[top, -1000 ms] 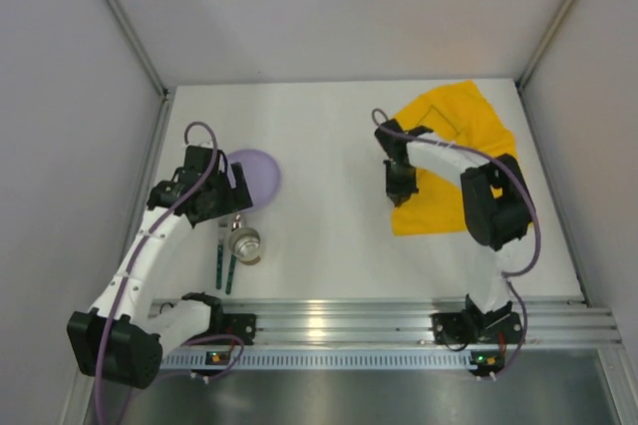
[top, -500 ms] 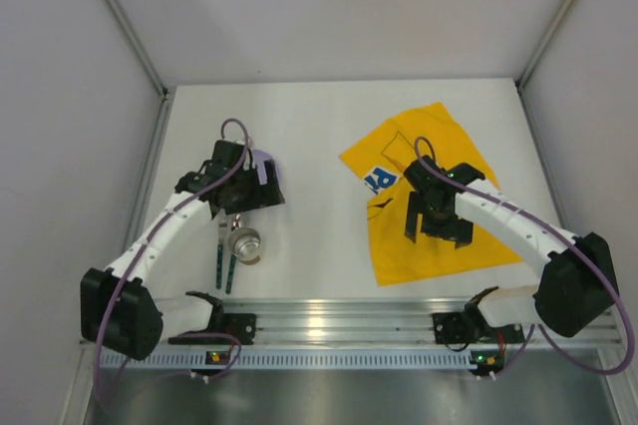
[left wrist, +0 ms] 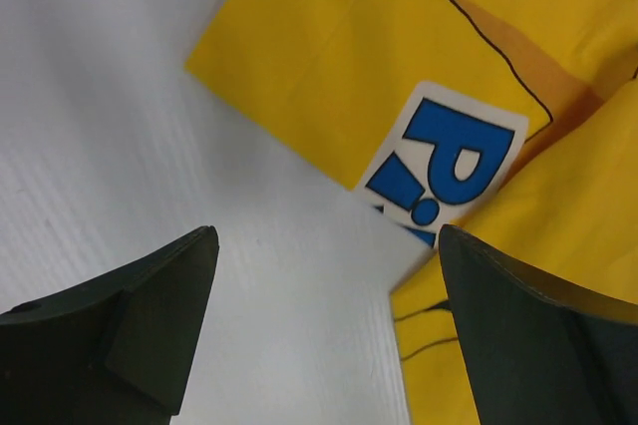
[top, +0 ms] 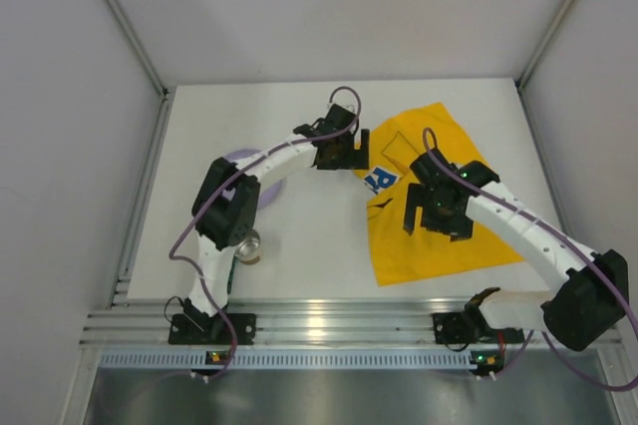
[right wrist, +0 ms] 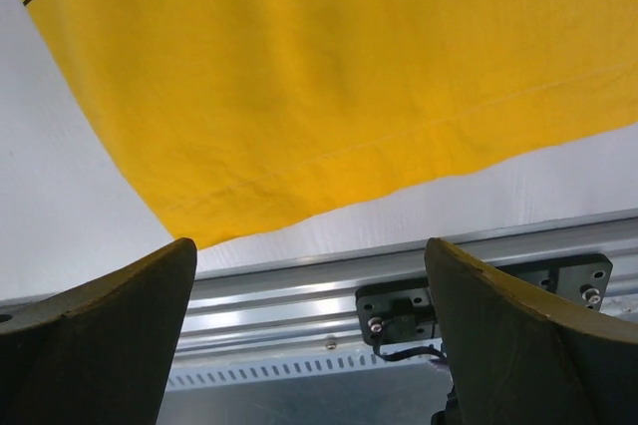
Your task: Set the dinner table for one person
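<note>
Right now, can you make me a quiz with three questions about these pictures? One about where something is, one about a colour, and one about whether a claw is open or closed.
1. Where does the yellow cloth lie?
A. on the right side of the white table
B. at the table's near left corner
C. hanging off the table

2. What colour is the big letter on the cloth's white patch?
A. red
B. blue
C. green

3. How do the left gripper's jaws stand?
A. shut on the cloth
B. shut with nothing in them
C. open, holding nothing

Answers: 1 A, the top view shows the cloth spread flat, mostly right of the middle. 2 B, the left wrist view shows a blue letter on white. 3 C, the left wrist view shows the jaws wide apart, with only table and cloth below them.
</note>
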